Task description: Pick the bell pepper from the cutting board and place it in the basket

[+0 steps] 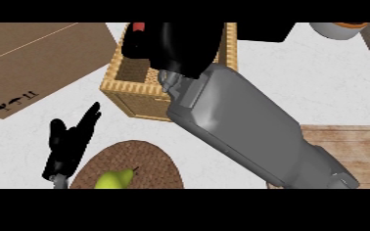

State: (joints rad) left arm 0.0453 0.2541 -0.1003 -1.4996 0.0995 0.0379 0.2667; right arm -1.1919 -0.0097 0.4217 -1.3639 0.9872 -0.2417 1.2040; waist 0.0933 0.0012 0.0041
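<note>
My right hand (177, 44) reaches over the woven basket (133, 100) at the top centre, its grey forearm running up from the lower right. Its fingers are curled round the red bell pepper (137, 27). Only a small red sliver of the pepper shows at the hand's left edge, above the basket's inside. The wooden cutting board (339, 144) lies at the right edge, partly behind the forearm, and nothing shows on its visible part. My left hand (66, 147) rests open at the lower left, fingers pointing up.
A cardboard box (43, 61) fills the upper left, next to the basket. A round brown woven mat (148, 161) with a yellow-green pear (114, 178) lies at the bottom, right of my left hand. A grey round vessel (336, 29) sits at the top right.
</note>
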